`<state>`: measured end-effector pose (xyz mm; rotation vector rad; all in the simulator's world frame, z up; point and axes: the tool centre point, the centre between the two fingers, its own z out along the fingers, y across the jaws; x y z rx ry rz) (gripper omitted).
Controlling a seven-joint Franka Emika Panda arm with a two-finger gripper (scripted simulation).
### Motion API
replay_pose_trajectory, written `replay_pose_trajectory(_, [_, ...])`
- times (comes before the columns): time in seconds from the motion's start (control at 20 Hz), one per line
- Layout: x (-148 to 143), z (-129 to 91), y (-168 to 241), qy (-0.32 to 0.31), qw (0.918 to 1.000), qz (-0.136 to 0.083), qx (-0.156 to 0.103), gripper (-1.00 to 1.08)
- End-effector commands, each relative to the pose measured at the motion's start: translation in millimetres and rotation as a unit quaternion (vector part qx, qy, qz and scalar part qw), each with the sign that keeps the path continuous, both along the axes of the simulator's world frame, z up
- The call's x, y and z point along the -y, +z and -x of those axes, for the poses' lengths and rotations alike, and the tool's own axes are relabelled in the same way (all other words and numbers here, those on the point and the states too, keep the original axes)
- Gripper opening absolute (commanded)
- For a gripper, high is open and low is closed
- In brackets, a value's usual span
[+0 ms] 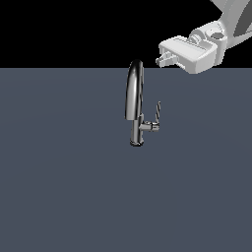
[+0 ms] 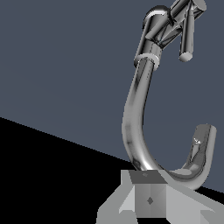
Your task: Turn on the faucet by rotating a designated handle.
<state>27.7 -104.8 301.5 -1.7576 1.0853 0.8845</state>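
Gripper holds nothing; jaw opening cannot be judged. It hangs above and to the exterior view's right of the faucet, apart from the handle. Both views show the spout's open end. Faucet stands mid-floor.

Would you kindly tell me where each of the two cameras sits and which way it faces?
Exterior view: off the arm, facing the upright faucet on the grey floor; the white gripper enters from that view's upper right.
Wrist view: on the wrist, looking past the gripper's grey body at the arched spout and handle.
Both views show the faucet, handle and floor.
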Motion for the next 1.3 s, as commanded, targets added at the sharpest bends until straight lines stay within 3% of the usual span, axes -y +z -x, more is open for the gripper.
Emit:
replay_pose_trajectory(0.0, [5.9,-7.8,-20.6,-0.03,0.9988,-0.032,-0.024,-1.0])
replay_pose_trajectory(0.35, [15.5,-21.2,-79.3,-0.109,0.9835,-0.114,-0.089,-1.0])
replay_pose_trajectory(0.65, [16.3,-24.8,-116.4,-0.156,0.9659,-0.162,-0.128,-1.0])
replay_pose_trajectory(0.95, [14.5,-25.4,-136.3,-0.181,0.954,-0.188,-0.149,-1.0])
replay_pose_trajectory(1.25, [13.2,-25.4,-139.4,-0.184,0.952,-0.192,-0.152,-1.0])
